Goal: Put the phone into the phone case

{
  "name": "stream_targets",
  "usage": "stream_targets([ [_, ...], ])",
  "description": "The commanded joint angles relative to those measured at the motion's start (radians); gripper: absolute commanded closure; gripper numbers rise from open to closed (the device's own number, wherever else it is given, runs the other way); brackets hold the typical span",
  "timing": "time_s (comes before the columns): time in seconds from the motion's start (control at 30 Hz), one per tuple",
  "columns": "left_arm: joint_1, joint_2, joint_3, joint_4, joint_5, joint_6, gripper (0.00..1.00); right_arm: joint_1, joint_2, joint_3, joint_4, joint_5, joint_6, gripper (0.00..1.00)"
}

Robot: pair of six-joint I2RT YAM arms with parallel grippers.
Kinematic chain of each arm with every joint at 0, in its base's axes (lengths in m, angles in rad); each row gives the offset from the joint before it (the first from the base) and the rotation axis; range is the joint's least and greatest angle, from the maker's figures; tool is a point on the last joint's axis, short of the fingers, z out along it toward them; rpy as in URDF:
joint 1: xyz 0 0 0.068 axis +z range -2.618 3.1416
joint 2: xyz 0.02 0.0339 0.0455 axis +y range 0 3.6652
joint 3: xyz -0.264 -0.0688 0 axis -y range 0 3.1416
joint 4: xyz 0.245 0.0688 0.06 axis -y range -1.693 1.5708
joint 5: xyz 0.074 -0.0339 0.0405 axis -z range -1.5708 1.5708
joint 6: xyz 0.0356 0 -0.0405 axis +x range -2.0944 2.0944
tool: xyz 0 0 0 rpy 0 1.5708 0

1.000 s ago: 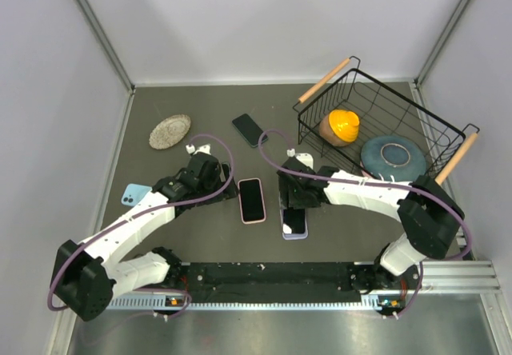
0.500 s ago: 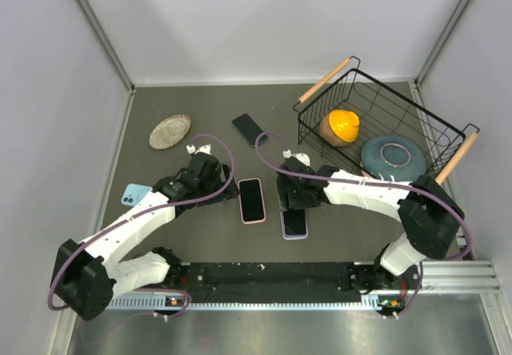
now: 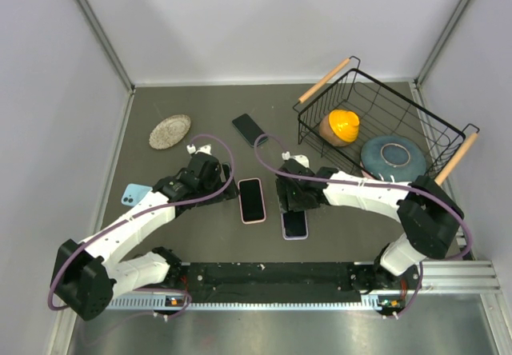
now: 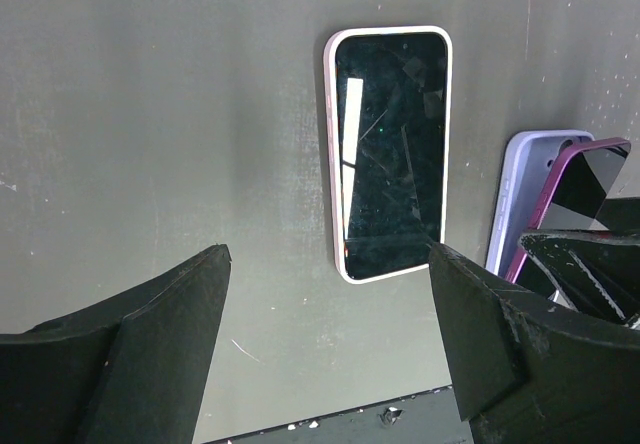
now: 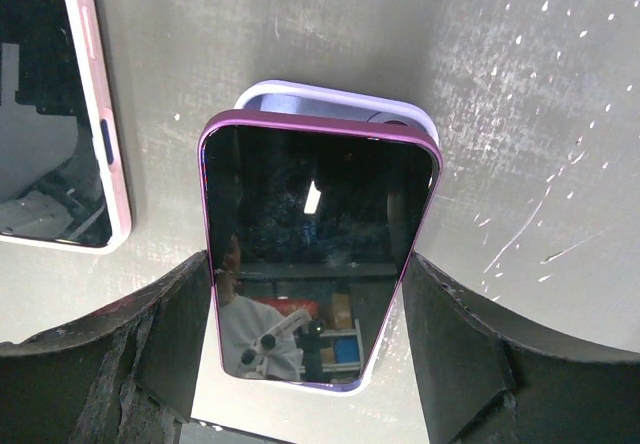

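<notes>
Gripping the purple phone (image 5: 320, 234) by its long edges, the right claw (image 5: 310, 364) has its fingers closed against both sides. The phone sits tilted, its far end over the lavender phone case (image 5: 335, 97), which lies flat on the desk (image 5: 520, 84) and shows only as a rim beyond the phone. The left claw (image 4: 328, 254) hangs wide open and empty above a pink-cased phone (image 4: 388, 154) lying screen-up beside the case.
</notes>
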Motion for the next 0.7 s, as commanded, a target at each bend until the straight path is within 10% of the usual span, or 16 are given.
stream_targets([
  [0.0, 0.004, -0.003, 0.024, 0.01, 0.007, -0.001, 0.14, 0.015, -0.005, -0.018, 0.035, 0.02, 0.012, 0.59],
  [0.43, 0.003, -0.001, 0.058, 0.008, 0.073, 0.007, 0.15, 0.023, -0.09, -0.053, 0.03, 0.015, 0.029, 0.25],
  [0.67, -0.02, -0.001, 0.067, 0.033, 0.123, 0.019, 0.16, 0.023, -0.16, -0.076, 0.016, -0.011, 0.017, 0.22],
])
